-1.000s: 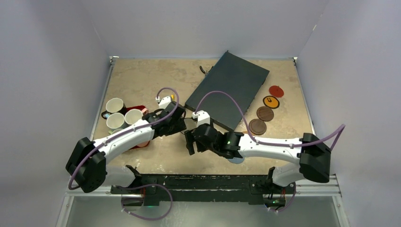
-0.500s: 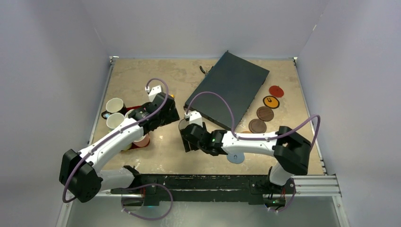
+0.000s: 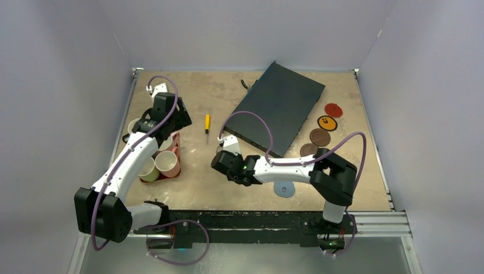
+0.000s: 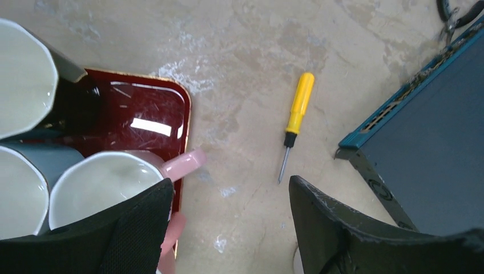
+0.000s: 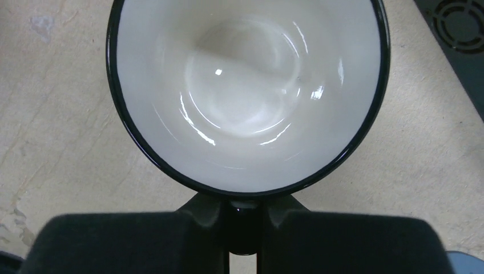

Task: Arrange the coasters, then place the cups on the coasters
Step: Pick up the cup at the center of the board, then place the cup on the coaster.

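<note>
**A:** What is the right gripper doing?

**B:** It is clenched on the handle of the dark cup. The cup's cream inside fills the upper part of the right wrist view. In the top view this is at the centre of the surface. I cannot tell whether the cup's base touches the surface.

**A:** And the left gripper?

**B:** It is released, jaws wide apart with nothing between them. It is at the upper left of the top view, over the dark red tray. The pink cup stands at the tray's right edge, just by the left finger. 2 more cups show at the left edge of the left wrist view.

**A:** Where are the coasters?

**B:** 4 lie in a slanted row at the right, beside the black box. The red coaster is highest, then the orange coaster. Below these come 2 dark brown coasters, the lower one partly under the right arm. The blue-grey coaster lies alone at lower centre. A yellow screwdriver lies between the tray and the box.
</note>
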`<action>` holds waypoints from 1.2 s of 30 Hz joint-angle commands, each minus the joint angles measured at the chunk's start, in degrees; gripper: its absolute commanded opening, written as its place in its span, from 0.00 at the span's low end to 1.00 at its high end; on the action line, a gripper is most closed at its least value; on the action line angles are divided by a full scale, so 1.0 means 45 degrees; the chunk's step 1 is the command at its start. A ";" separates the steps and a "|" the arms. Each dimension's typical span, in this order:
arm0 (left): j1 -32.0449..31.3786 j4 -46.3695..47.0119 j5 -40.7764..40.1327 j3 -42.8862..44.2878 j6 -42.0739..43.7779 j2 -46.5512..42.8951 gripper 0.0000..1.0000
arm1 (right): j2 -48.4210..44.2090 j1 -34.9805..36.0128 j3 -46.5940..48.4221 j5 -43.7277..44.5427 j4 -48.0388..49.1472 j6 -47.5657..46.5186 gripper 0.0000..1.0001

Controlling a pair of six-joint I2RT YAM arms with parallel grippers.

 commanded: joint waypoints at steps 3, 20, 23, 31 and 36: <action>0.0389 0.1802 0.0147 0.1062 0.1628 0.0105 0.71 | -0.1124 0.0049 -0.0286 0.0196 0.0337 -0.0122 0.00; 0.0667 0.5492 0.2420 -0.0749 0.4655 -0.0526 0.76 | -0.5821 -0.4996 0.1434 -0.3183 -0.1887 -0.5720 0.00; 0.0847 0.5924 0.3454 -0.1153 0.4306 -0.0507 0.76 | -0.5687 -0.7076 0.1706 -0.5006 -0.1631 -0.7247 0.00; 0.0848 0.6187 0.3899 -0.1669 0.4117 -0.0854 0.75 | -0.4687 -1.1412 0.2909 -0.5327 -0.1775 -0.8506 0.00; 0.0846 0.6136 0.4229 -0.1594 0.4103 -0.0965 0.75 | -0.3546 -1.3987 0.3358 -0.5994 -0.1213 -0.9164 0.00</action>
